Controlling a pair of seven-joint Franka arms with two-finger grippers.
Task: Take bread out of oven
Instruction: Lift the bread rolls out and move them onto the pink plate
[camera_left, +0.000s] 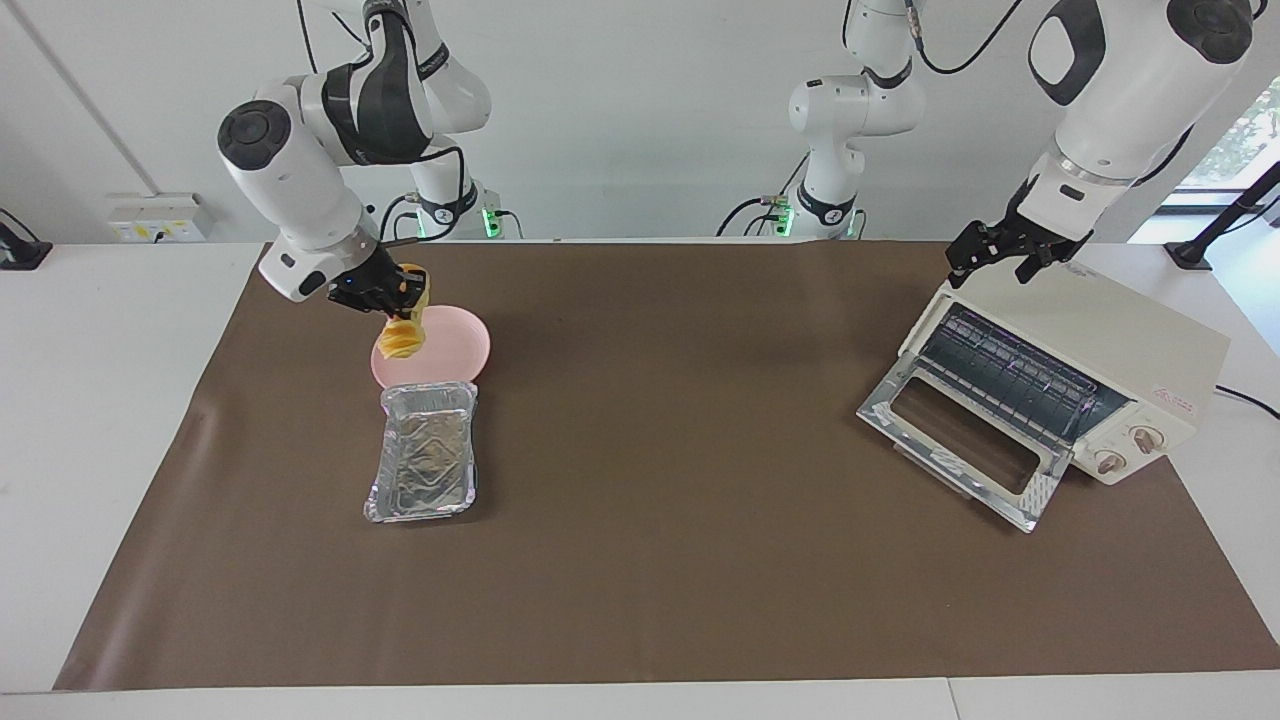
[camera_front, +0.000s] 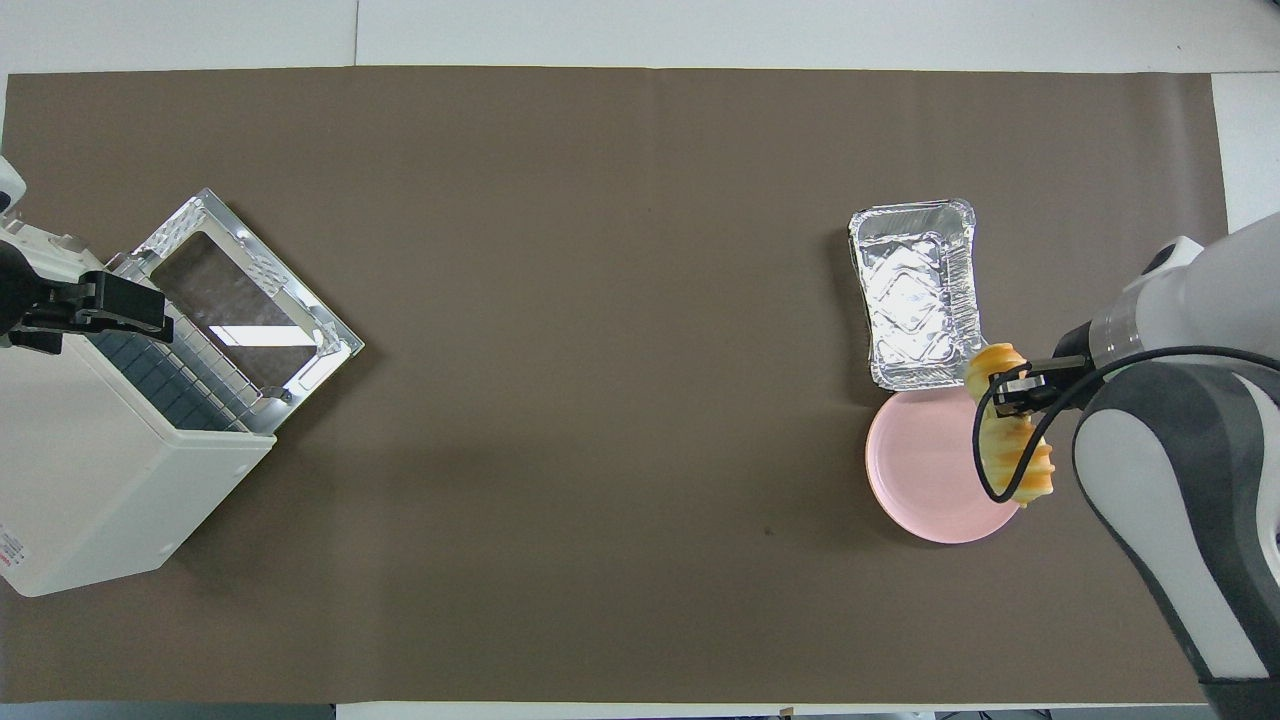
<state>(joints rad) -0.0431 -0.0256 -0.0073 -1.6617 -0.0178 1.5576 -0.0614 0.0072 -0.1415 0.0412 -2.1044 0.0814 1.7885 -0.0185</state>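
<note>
My right gripper (camera_left: 402, 292) is shut on the upper end of the golden-orange ridged bread (camera_left: 403, 338). The bread hangs down over the round pink plate (camera_left: 458, 345); I cannot tell whether its lower end touches the plate. In the overhead view the right gripper (camera_front: 1018, 390) and the bread (camera_front: 1022, 462) are over the plate's (camera_front: 915, 470) rim. The cream-white oven (camera_left: 1135, 335) stands at the left arm's end of the table with its glass door (camera_left: 960, 440) dropped open and its wire rack (camera_left: 1010, 372) bare. My left gripper (camera_left: 1003, 258) hovers open over the oven's top, also in the overhead view (camera_front: 125, 308).
A crinkled silver foil tray (camera_left: 425, 455) lies empty beside the plate, farther from the robots, and also shows in the overhead view (camera_front: 915, 290). A brown mat (camera_left: 680, 450) covers the table. The oven (camera_front: 100, 480) has two knobs (camera_left: 1128, 450) beside its door.
</note>
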